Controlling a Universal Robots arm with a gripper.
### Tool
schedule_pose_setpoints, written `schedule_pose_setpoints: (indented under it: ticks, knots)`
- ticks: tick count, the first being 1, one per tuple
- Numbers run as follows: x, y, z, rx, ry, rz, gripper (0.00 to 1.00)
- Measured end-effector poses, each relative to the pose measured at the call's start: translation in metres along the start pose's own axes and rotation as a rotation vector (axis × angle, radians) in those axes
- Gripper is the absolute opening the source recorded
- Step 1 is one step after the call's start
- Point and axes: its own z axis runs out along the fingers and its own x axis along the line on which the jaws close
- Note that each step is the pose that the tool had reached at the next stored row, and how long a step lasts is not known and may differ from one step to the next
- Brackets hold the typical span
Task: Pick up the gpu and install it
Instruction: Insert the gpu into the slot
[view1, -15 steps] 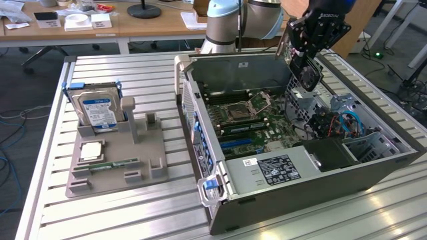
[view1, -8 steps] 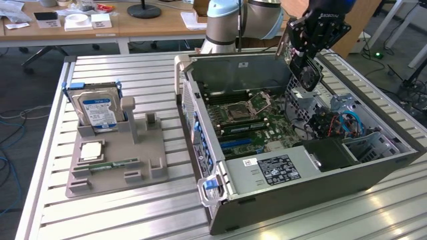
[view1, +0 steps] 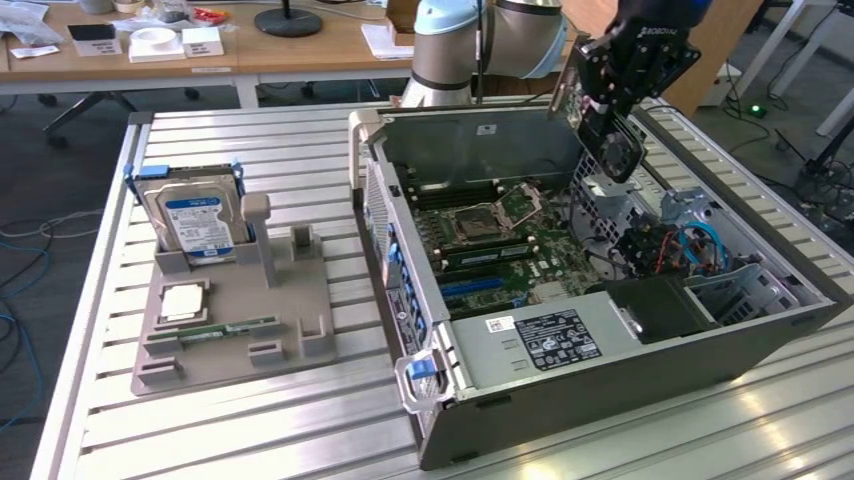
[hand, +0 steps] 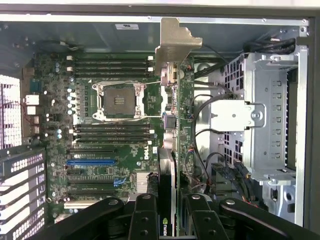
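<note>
Gripper is pinched nearly shut on the gpu, with the card dangling right under it above the open case, far side.

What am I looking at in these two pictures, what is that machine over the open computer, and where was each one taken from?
The machine is a pale robot arm with a black gripper at its end. One picture comes from a camera standing off the arm; the other from a camera on its wrist, looking into the open grey metal computer case at the green motherboard. The gripper is closed on the gpu, a thin green circuit card with a silver metal end bracket, held over the case. The case stands on a slatted metal table. On the exterior view's left, a grey holder carries a silver hard drive with a blue-white label.
</note>
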Motion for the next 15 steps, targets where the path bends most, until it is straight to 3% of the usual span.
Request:
schedule_pose_setpoints:
  ticks: [15]
  knots:
    - [0.0, 0.0, 0.0004, -0.0067, 0.0102, -0.255, 0.26]
